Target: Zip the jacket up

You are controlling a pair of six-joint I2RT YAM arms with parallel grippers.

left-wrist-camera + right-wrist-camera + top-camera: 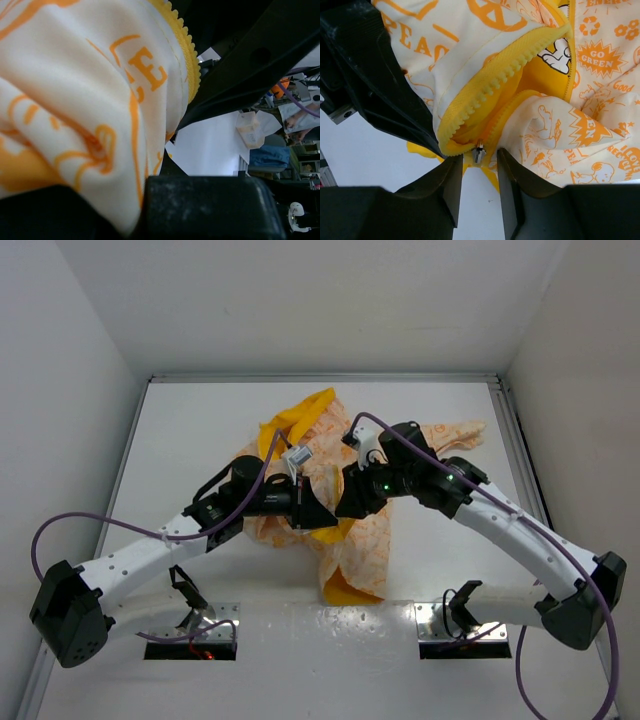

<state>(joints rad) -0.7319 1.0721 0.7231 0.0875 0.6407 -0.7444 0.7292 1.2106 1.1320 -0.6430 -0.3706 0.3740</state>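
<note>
While my left pincer [316, 511] is clamped tight on the jacket [365, 540], my right pincer [479, 167] stands partly apart and holds nothing. From above, the jacket lies crumpled at the middle of the white table [200, 430], running from the upper centre of the frame down to the lower centre. Both my pincers meet over it at the middle of the frame.

At my right wrist, the small metal zipper slider [479, 152] sits at the foot of the open zipper. It is just above the gap between my two black fingers [445, 185] and, as far as I can see, pinched by neither. Above it the yellow zipper teeth [495, 82] part into two rows, with yellow-orange lining [537, 77] showing between them. My left pincer's dark body fills the upper left of that frame, against the cloth's edge.

At my left wrist, printed cream cloth fills the left half of the frame, its toothed yellow edge at upper centre.
</note>
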